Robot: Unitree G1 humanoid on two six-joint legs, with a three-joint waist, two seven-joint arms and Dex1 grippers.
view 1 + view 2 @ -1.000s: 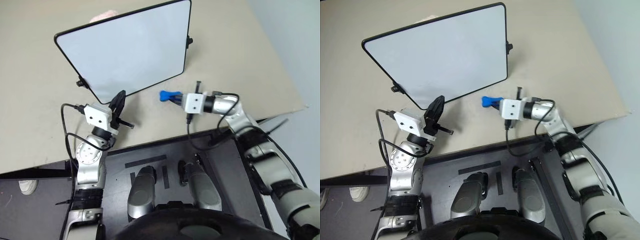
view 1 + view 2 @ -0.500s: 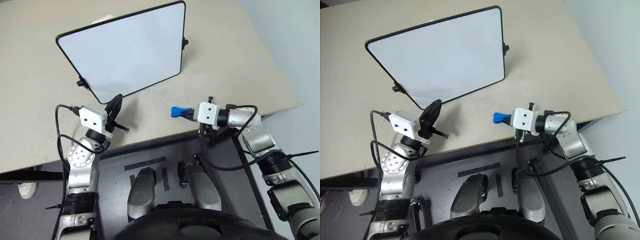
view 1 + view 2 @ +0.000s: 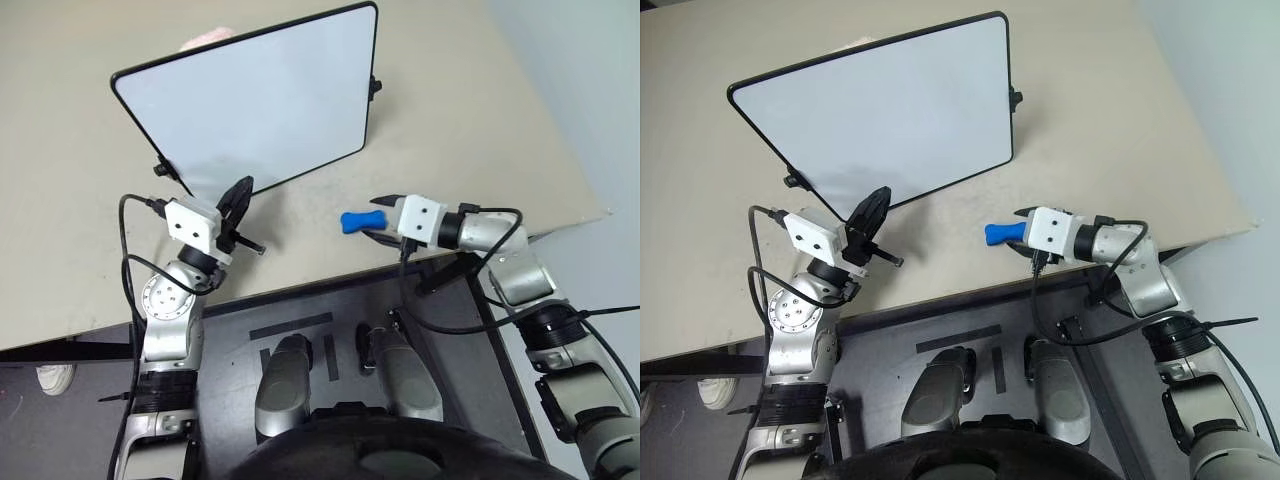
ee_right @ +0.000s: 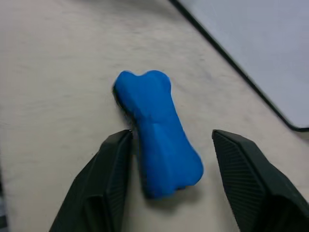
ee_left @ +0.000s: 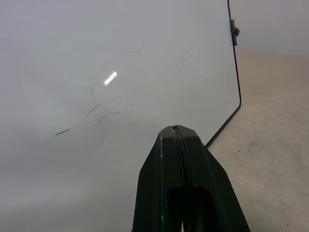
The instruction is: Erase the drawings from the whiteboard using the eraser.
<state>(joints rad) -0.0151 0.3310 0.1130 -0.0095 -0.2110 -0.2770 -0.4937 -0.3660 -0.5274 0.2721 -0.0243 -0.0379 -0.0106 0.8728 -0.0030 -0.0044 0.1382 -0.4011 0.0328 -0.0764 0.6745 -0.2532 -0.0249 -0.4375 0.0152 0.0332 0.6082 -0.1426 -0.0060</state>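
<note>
The whiteboard (image 3: 260, 100) stands tilted on the beige table (image 3: 470, 120), black-framed, its face blank in the head views. The drawings are out of view; in the left wrist view the board carries only faint thin dark streaks (image 5: 99, 113). The blue bone-shaped eraser (image 3: 358, 221) lies on the table right of the board's near corner. My right gripper (image 3: 383, 220) is open, one finger on each side of the eraser (image 4: 157, 133) and neither pressing on it. My left gripper (image 3: 243, 188) is shut and empty, its tip (image 5: 175, 129) over the board's near edge.
The table's front edge (image 3: 300, 280) runs just below both grippers, with dark floor beyond it. Something pink (image 3: 205, 37) peeks out behind the board's far edge. Bare tabletop stretches to the right of the board.
My right gripper has opened and let go of the eraser, which now rests on the table between its fingers. The left gripper stays shut by the board.
</note>
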